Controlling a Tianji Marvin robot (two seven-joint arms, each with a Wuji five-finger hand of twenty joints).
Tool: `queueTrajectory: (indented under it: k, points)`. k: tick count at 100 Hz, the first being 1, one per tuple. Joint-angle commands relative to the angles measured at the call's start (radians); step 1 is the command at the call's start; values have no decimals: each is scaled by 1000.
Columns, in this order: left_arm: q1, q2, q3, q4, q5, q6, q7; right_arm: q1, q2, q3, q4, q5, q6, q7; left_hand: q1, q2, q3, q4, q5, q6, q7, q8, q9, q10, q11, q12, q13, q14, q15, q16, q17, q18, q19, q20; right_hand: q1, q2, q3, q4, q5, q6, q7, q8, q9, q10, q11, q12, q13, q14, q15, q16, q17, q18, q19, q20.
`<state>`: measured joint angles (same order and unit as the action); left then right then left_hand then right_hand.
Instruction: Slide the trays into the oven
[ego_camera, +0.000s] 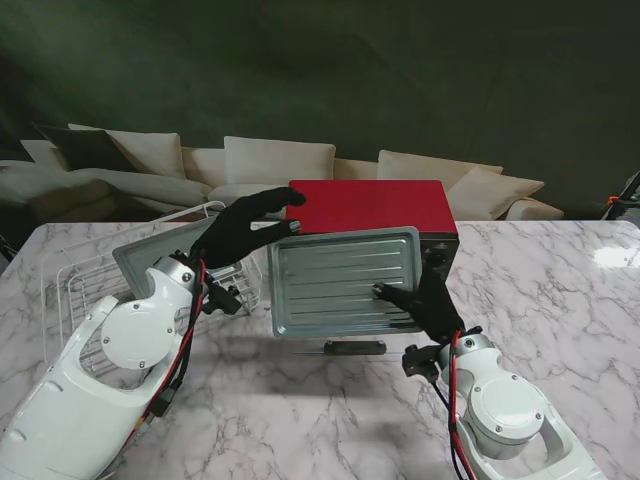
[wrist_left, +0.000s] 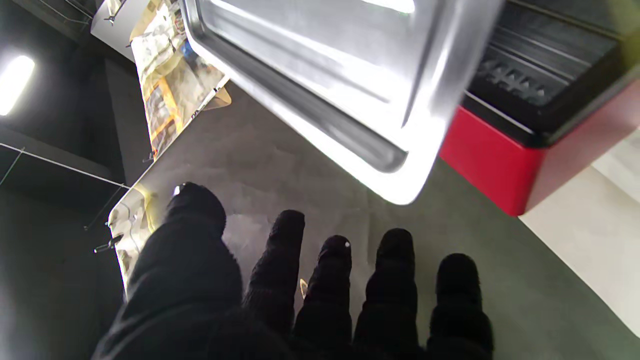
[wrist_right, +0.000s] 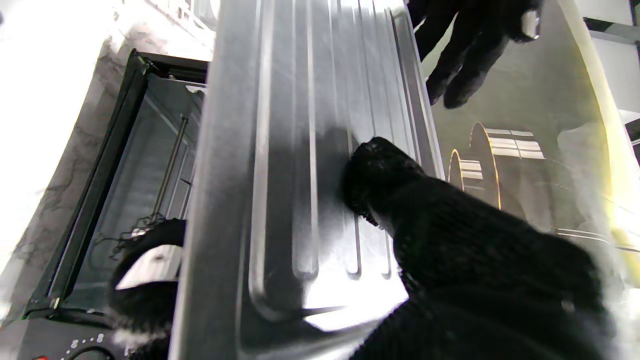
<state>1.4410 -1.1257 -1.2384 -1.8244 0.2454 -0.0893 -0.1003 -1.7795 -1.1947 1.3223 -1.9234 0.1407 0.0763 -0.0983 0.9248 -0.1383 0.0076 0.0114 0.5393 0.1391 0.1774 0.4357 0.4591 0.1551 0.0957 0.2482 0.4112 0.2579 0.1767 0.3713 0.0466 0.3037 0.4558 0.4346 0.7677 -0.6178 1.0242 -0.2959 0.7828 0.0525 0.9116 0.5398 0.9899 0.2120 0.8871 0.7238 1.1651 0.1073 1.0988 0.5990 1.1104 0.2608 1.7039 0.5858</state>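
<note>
A ribbed metal tray (ego_camera: 335, 280) (wrist_left: 320, 65) (wrist_right: 300, 125) hangs tilted in front of the red oven (ego_camera: 370, 205) (wrist_left: 500, 165), hiding its opening in the stand view. My right hand (ego_camera: 430, 305) (wrist_right: 475, 260) is shut on the tray's right edge, thumb pressed on the ribbed face. My left hand (ego_camera: 245, 228) (wrist_left: 320, 300) (wrist_right: 465, 50) is raised beside the tray's far left corner, fingers spread, holding nothing and just apart from it. The oven's door handle (ego_camera: 355, 347) shows under the tray, door folded down. A second grey tray (ego_camera: 140, 258) leans in the rack at the left.
A white wire rack (ego_camera: 80, 285) stands at the left of the marble table (ego_camera: 300, 420), beside my left arm. A pale sofa (ego_camera: 280, 160) runs behind the table. The oven's dark cavity (wrist_right: 130, 190) shows past the tray in the right wrist view.
</note>
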Motion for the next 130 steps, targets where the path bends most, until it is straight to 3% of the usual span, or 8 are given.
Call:
queueTrajectory:
  k: [1,33,60,91,130]
  points:
    - [10,4,-15,-4,5,-8,2,-16,0,8,-8,-1,23,-1,-40,23,-25,2,-29,-32,-13,-14,-27,-23,-11,-17,-22,-30,-22,-9,-10,11,-38,-7,116,127,119,46,109,-155,48,53,16,-8,38,13,151,-59,160,63,42,-49,90,17]
    - [60,12,-102,8,71,-26,5,-49,-9,48,-10,35,122,-13,-15,56,-22,4,12,-11,3,-7,68,-9,23,16,20,-31,3,14,20,17,-48,33,116,130,118,46,107,-152,43,61,15,-4,36,18,150,-58,161,61,42,-49,90,17]
    - [73,23,-137,32,135,-22,-15,-27,-14,55,34,72,226,7,-3,158,-30,-5,79,-7,39,14,138,10,51,67,60,-10,36,59,29,23,30,113,116,134,114,46,100,-147,38,64,14,-5,35,17,150,-57,162,60,41,-48,88,16]
    - [78,23,-139,42,129,-12,-19,31,-29,48,113,162,329,18,-1,161,-31,-4,96,-4,47,20,160,15,52,79,67,-7,40,69,19,22,53,118,116,135,113,47,99,-146,37,64,12,-6,35,17,150,-52,159,57,39,-42,83,15]
    - [76,24,-143,39,128,-8,-25,110,-41,22,212,205,374,29,-3,162,-31,-4,98,-2,48,22,165,17,48,83,69,-7,39,72,16,24,58,109,116,132,113,47,102,-150,40,66,14,-9,37,18,150,-48,159,57,38,-30,78,13]
